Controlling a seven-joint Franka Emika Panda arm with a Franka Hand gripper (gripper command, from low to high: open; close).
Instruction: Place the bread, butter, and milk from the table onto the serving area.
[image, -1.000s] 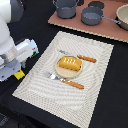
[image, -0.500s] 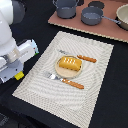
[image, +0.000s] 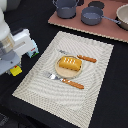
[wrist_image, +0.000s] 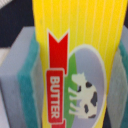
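— Between our two pads sits the butter (wrist_image: 75, 65); in the wrist view its yellow face with the red ribbon and the cow fills nearly the whole frame, and the teal pads (wrist_image: 27, 95) press against its two sides; so we read the gripper (image: 15, 69) as closed on the box, with nothing else in its hold.

— And from outside?

— At the exterior view's left edge only a yellow corner of the butter shows under the white hand; it hangs just off the mat's (image: 45, 95) near-left edge, over the dark table (image: 115, 95); whether it is lifted clear or touching the surface, we cannot tell.

— So which way do we go?

— Toward the exterior view's right; the mat lies that way from the box, with the plate (image: 65, 74) at its middle and the bread (image: 69, 63) already on it; the fork (image: 55, 76) and knife (image: 87, 59) lie on either side of the plate; bare striped cloth lies between us and the fork, and we judge that the likeliest spot.

— The box's long axis?

— It runs along the fingers, out of the grip; the milk we do not see in either view.
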